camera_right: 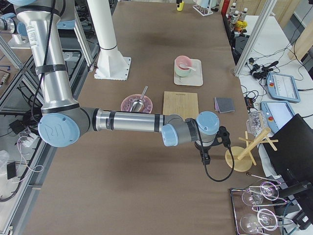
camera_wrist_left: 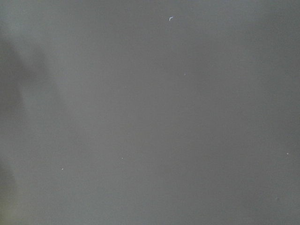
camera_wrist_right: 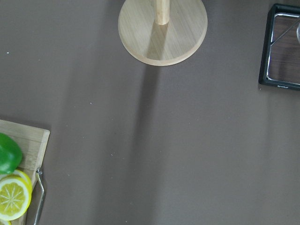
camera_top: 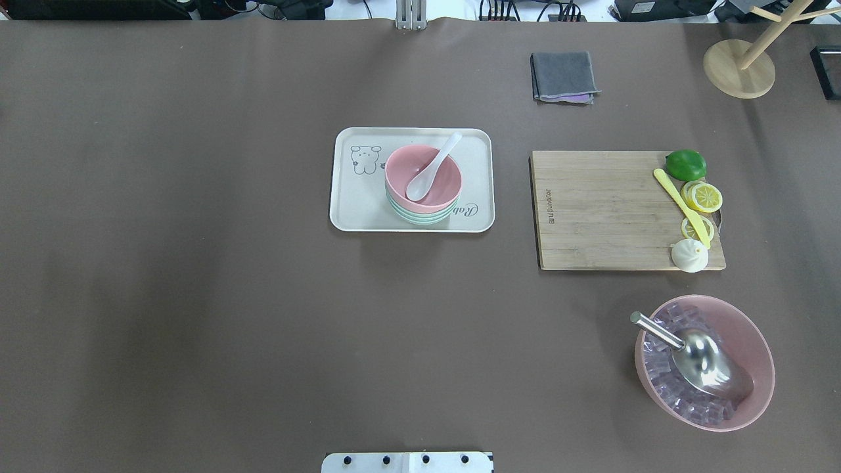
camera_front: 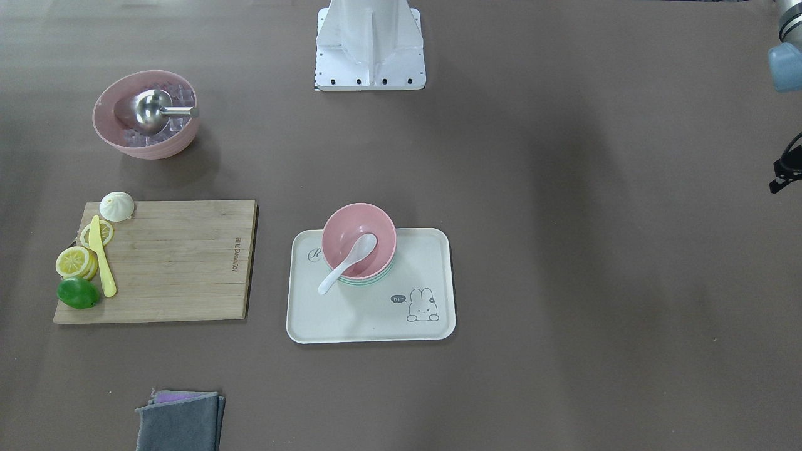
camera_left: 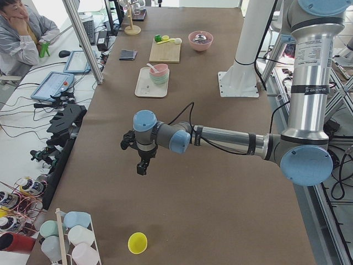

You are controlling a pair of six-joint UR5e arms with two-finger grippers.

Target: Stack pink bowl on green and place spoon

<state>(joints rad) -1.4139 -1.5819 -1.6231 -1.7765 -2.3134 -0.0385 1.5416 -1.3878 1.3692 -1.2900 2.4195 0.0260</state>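
Table point(camera_top: 197, 295) is brown, everything referenced to the tray point(camera_top: 348, 210) mid-table. Left arm point(camera_left: 220, 138) is stretched low over bare table, well off the tray toward the robot's left end. Right arm point(camera_right: 127, 120) is the same on the other side, well off the tray, out past the cutting board point(camera_top: 604, 217). Pink bowl point(camera_top: 443, 187) sits about mid-tray, nested upright in the green bowl point(camera_top: 410, 215), whose rim shows just under it. Left gripper point(camera_left: 142, 165) and right gripper point(camera_right: 205, 157) both point down at the table, far from the tray and the stack. They show in side views only, but the jaws of both are wide open; nothing visible in either. Spoon point(camera_top: 430, 172): white, scoop end inside the pink bowl, handle leaning over the rim above the tray's far side.
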